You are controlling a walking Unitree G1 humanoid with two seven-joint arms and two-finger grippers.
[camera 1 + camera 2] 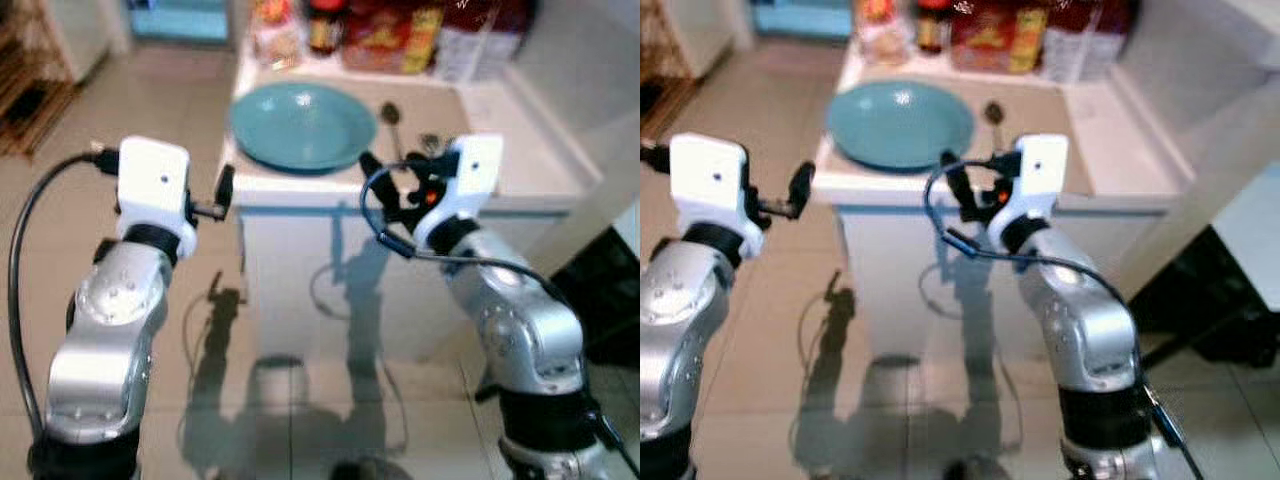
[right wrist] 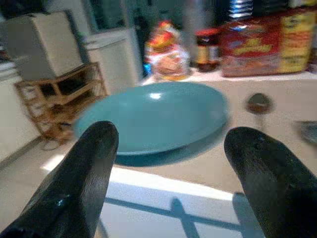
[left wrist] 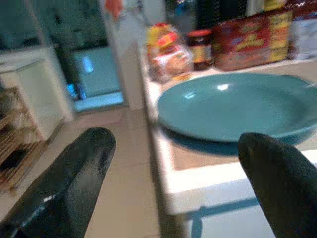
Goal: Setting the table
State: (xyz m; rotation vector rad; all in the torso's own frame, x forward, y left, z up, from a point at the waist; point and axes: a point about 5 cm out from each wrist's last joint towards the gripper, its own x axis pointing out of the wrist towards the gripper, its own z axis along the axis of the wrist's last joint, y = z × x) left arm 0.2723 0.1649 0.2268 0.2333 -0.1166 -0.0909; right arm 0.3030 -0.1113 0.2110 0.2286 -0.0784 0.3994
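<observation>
Food packages (image 1: 385, 35) along counter's (image 1: 520, 130) far edge cut off by frame top, labels too blurred to read. Spoon (image 1: 391, 114) handle hidden behind right end effector (image 1: 385, 185). Small item (image 2: 308, 130) beside spoon cut by frame edge, unidentifiable. Wooden rack (image 1: 25, 100) cropped at left.

Silver arms (image 1: 110, 330) — white wrists, black cables

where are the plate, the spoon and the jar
plate (image 1: 300, 125), left eye view, middle of its blue well
spoon (image 2: 258, 103), right wrist view, its bowl
jar (image 3: 199, 47), left wrist view, its dark body under the lid
</observation>
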